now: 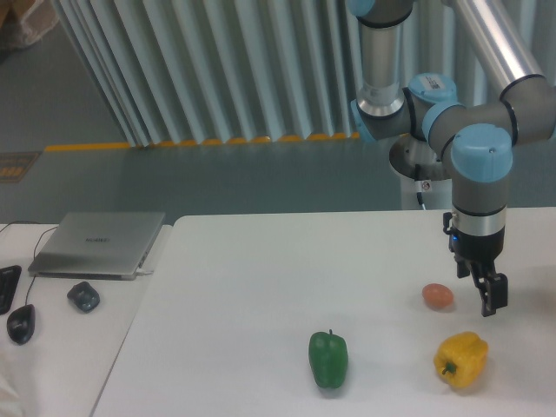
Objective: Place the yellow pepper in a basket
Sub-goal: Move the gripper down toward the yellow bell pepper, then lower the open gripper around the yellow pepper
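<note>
A: Where is the yellow pepper [461, 359]?

B: It lies on the white table [261, 278], near the front edge on the right side, stem toward the lower left. Nothing is touching it.

A: And the gripper [488, 294]?

B: It hangs from the arm [478, 165], pointing down, above and a little to the right of the pepper, clear of it. It holds nothing. The fingers look close together from this angle, but they only overlap in the view; the gripper is open.

A: What else is on the table?

B: A small orange-red egg-shaped thing [438, 296] just left of the gripper, and a green pepper [328, 358] well to the left of the yellow one. On the lower desk to the left sit a closed laptop [100, 243] and two dark mice [83, 296].
</note>
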### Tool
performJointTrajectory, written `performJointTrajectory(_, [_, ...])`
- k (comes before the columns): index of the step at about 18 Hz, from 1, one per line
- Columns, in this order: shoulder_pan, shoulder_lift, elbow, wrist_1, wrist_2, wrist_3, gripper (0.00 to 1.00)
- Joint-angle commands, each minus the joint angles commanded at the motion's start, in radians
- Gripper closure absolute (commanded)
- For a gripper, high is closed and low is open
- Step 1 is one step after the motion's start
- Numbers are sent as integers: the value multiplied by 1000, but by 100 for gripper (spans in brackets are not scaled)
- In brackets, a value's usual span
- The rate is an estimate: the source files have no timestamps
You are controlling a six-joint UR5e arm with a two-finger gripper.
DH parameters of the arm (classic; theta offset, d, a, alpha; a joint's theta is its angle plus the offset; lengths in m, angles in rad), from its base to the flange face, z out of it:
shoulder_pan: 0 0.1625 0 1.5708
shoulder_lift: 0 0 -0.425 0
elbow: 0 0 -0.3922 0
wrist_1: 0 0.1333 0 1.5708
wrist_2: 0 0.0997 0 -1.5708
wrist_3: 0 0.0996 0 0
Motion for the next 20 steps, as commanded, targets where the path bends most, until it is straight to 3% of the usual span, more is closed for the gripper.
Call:
performJointTrajectory(4, [-34, -9, -2, 12, 2, -233, 0])
performJointTrajectory(10, [-35, -32, 12, 86, -52, -511, 0])
performJointTrajectory(16, [-38, -80, 44, 97, -46, -634, 0])
performJointTrajectory(20, [-40, -106, 63, 161, -31, -651, 0])
